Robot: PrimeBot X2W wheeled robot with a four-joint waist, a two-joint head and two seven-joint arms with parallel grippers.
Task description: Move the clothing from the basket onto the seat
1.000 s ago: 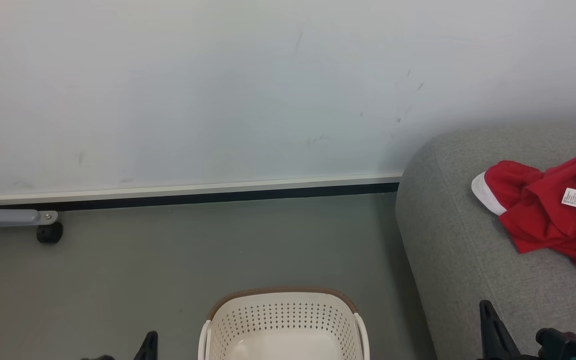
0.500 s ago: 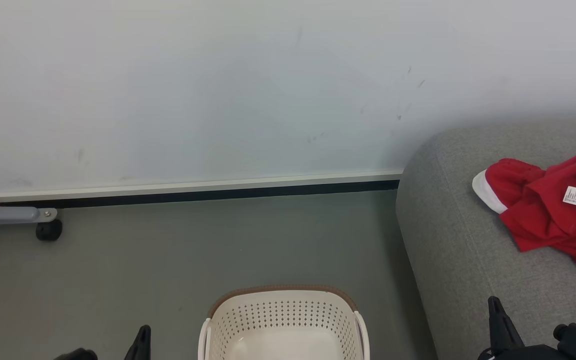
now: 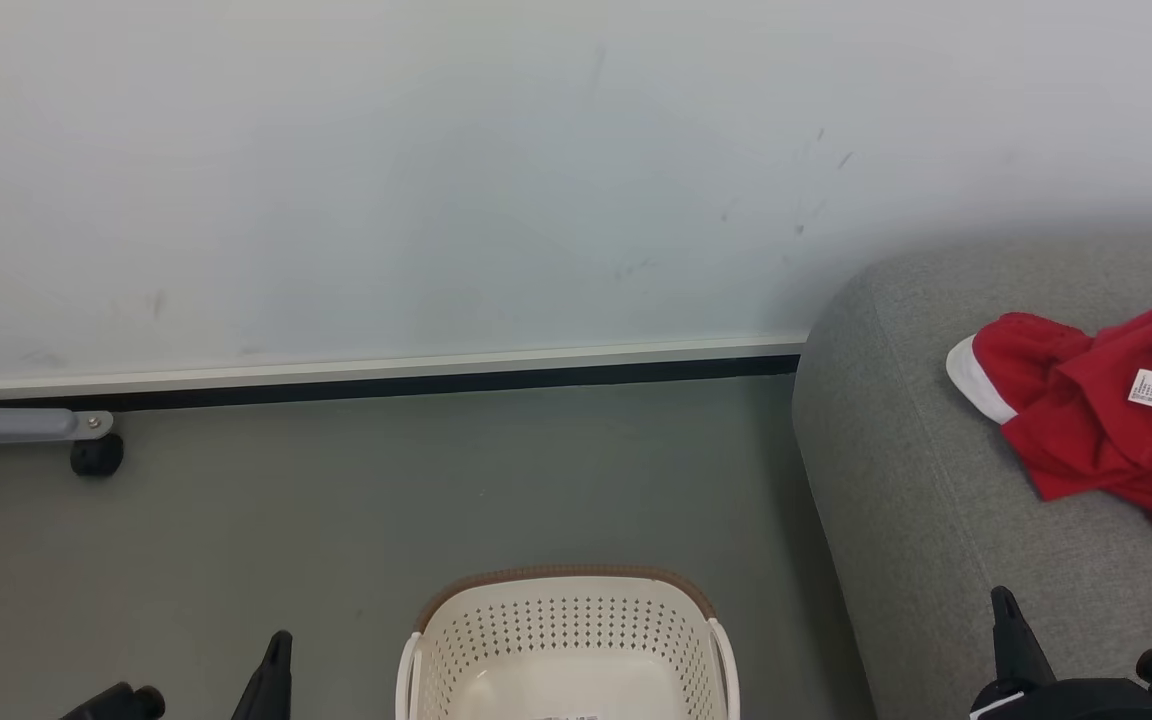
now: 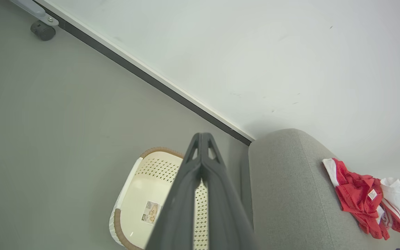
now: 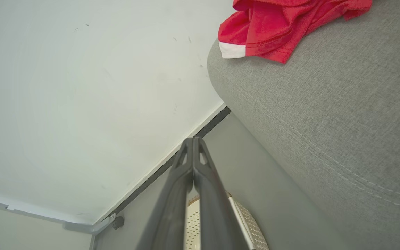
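Note:
The cream basket (image 3: 566, 640) stands on the floor at the bottom centre, and its inside (image 4: 144, 201) holds just a sticker label. On the grey seat (image 3: 936, 500) at the right lies the red clothing (image 3: 1096, 420) with white trim and a small tag. Beside that clothing (image 4: 356, 187) is a white-and-red piece (image 4: 398, 205). My left gripper (image 3: 276, 665) is low, left of the basket. It is shut and empty (image 4: 202, 137). My right gripper (image 3: 1008, 620) is over the seat's front edge, and it too is shut with nothing held (image 5: 193, 140).
A white wall with a dark baseboard (image 3: 386, 385) runs behind the grey floor. A grey metal leg with a black caster (image 3: 96, 455) stands at the far left against the wall. Open floor lies between the basket and the wall.
The head camera has shifted slightly. My left gripper has drifted left. My right gripper has drifted right along the seat edge. The basket and the clothing have stayed put.

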